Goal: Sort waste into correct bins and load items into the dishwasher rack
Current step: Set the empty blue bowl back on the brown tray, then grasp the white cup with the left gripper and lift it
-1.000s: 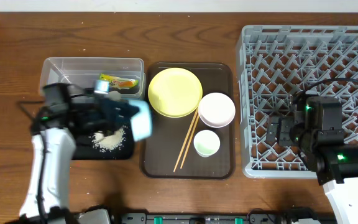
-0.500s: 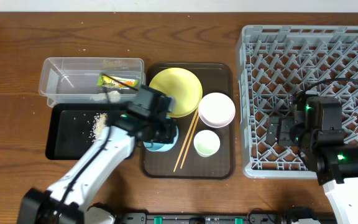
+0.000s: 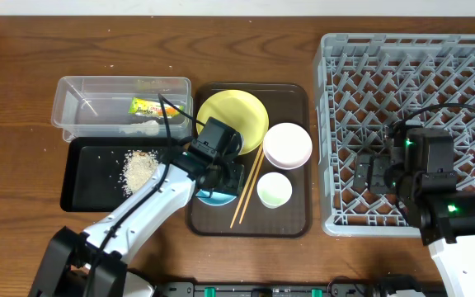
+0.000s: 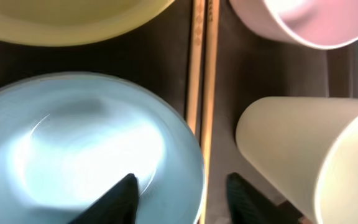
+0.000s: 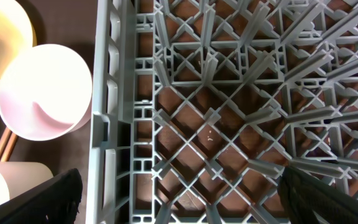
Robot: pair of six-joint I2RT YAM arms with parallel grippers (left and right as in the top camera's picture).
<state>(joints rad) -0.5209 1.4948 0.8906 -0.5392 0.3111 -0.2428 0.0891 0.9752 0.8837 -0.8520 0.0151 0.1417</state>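
The light blue bowl [image 3: 211, 196] [image 4: 86, 149] sits upright on the brown serving tray [image 3: 291, 216]. My left gripper [image 3: 221, 175] [image 4: 185, 196] is open, with one finger inside the bowl and one outside its rim. Beside it lie the chopsticks [image 3: 247, 188] [image 4: 204, 93], the pale green cup [image 3: 275, 190] [image 4: 297, 149], the white bowl [image 3: 287, 144] [image 4: 291, 22] and the yellow plate [image 3: 233, 120] [image 4: 73, 18]. The wrapper [image 3: 151, 106] lies in the clear tub [image 3: 89, 103]. Rice crumbs [image 3: 138, 169] lie in the black tray [image 3: 85, 186]. My right gripper [image 3: 371, 176] [image 5: 188, 199] is open and empty over the rack [image 3: 411, 82] [image 5: 216, 112] near its left wall.
The rack fills the right side of the wooden table. The clear tub and black tray stand side by side at the left, next to the brown tray. The left arm lies across the black tray's right end. The white bowl [image 5: 45, 93] shows just outside the rack's wall.
My left arm swung right from the black tray to the brown tray with the light blue bowl. The bowl now rests on the tray. The rice lies in the black tray. The right arm has not moved.
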